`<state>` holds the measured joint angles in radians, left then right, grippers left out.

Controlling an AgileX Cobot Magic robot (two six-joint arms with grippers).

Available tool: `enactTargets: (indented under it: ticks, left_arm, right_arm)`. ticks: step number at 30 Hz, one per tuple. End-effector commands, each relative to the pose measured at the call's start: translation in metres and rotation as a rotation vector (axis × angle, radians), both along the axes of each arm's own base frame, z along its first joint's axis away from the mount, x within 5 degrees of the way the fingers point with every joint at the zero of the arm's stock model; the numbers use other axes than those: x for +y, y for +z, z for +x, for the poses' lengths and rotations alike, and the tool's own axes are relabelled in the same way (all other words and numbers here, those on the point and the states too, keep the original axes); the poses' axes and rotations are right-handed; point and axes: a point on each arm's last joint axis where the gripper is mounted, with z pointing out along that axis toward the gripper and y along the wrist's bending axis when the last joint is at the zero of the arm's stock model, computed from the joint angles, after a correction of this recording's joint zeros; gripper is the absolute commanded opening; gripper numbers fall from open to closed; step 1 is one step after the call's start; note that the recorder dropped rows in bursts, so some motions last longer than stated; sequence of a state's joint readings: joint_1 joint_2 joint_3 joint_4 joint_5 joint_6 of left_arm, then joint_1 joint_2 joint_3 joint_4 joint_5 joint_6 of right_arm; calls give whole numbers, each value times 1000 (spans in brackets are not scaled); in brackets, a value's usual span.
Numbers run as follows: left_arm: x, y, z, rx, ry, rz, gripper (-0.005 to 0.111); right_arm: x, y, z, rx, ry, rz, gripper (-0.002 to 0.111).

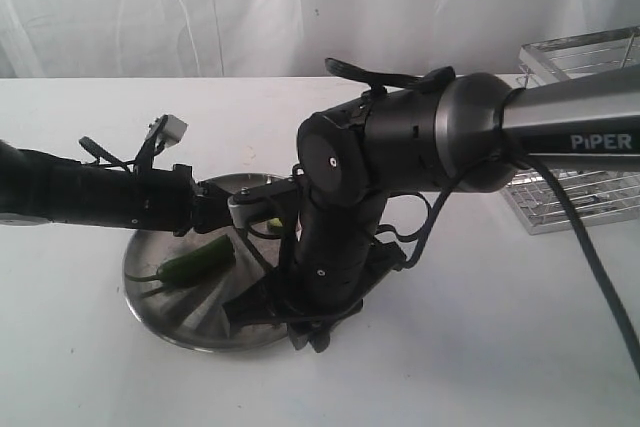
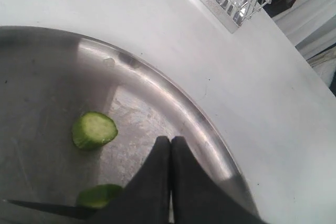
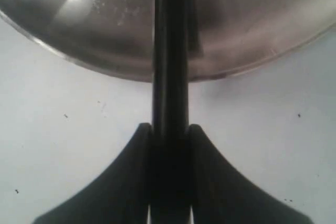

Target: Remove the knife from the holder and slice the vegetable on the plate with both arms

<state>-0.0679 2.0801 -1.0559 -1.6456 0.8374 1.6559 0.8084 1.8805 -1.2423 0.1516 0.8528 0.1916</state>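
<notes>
- Knife [image 3: 170, 51] retrieval looks done: it is out of the holder [image 1: 580, 137], which stands at the back right of the counter [image 1: 450, 347], well apart from the plate [image 1: 150, 315].
- The right claw [image 3: 170, 127] is clamped on the knife's dark handle, with 1 finger on either side. The handle runs from above the counter in across the plate's near rim.
- The left claw [image 2: 170, 141] has its 2 fingers pressed together with nothing between them. Its tips sit low over the plate's floor, just inside the rim.
- The vegetable [image 1: 200, 260] lies on the left part of the plate in the exterior view, its thin stem pointing toward the left rim, just below the left arm. Whether the left claw actually touches it I cannot tell.
- 1 round cut slice [image 2: 94, 129] lies loose on the plate, so at least 1 cut appears to have been made.
- A 2nd green piece [image 2: 100, 195] shows beside the left claw with the dark blade tip close to it. It may be the vegetable's cut end, but too little is visible to be sure.
- My judgement is that the task is in its slicing stage. Most of the vegetable looks uncut, so further cuts remain, with the left claw needed to steady it against the blade.
</notes>
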Motion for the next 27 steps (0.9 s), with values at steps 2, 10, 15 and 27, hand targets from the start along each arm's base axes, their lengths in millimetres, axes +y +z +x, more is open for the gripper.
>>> enactTargets:
  ticks: [2, 10, 15, 27]
  left_arm:
    - [-3, 4, -1, -11, -24, -15, 0]
    - [-2, -5, -1, -3, -31, 6, 0]
    - [-1, -18, 4, 22, 15, 11, 0]
    - [-8, 4, 20, 9, -54, -105, 0]
  right_arm:
    - [1, 6, 4, -54, 7, 29, 0]
    - [2, 6, 5, -71, 4, 44, 0]
    - [2, 6, 4, -59, 3, 39, 0]
    - [5, 25, -12, -73, 62, 35, 0]
